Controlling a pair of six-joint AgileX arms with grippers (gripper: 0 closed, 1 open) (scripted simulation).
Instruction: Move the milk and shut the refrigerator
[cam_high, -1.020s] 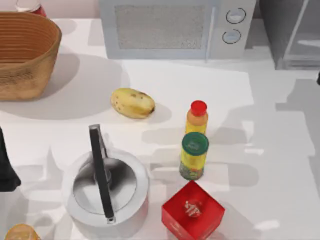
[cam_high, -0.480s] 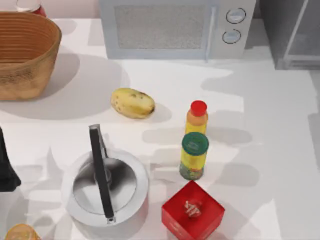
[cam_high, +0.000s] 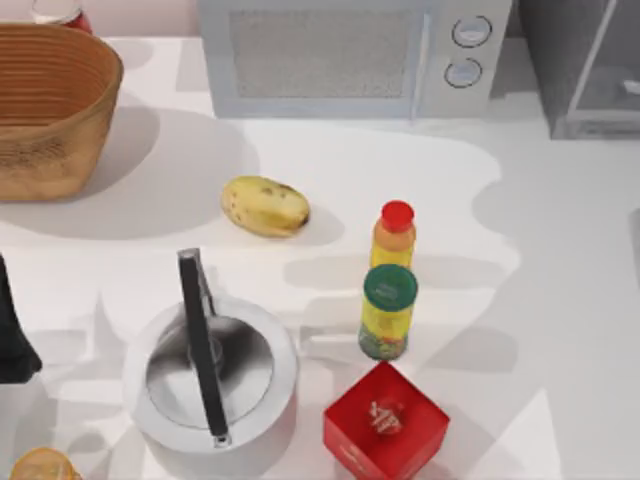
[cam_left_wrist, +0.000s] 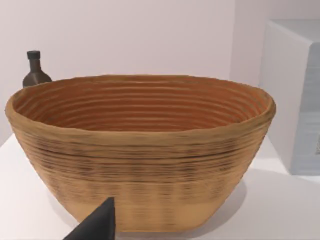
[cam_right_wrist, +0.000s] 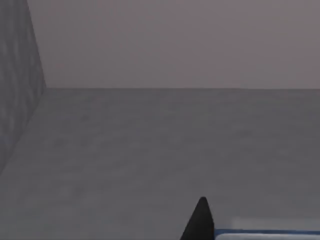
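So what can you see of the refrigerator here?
The refrigerator stands at the table's far right corner in the top view, just right of the microwave. It looks like a grey box with dark grey walls, and a thin, light-grey framed, see-through door angled out, so it is open. The right wrist view looks into a bare grey interior: floor, back wall and one side wall, with a white, blue-edged sliver beside a dark fingertip.

Your white table (cam_high: 560, 330) carries a basket (cam_high: 50, 110), potato (cam_high: 264, 206), pot (cam_high: 212, 375), two bottles (cam_high: 394, 235), red box (cam_high: 385, 423), microwave (cam_high: 350, 55).
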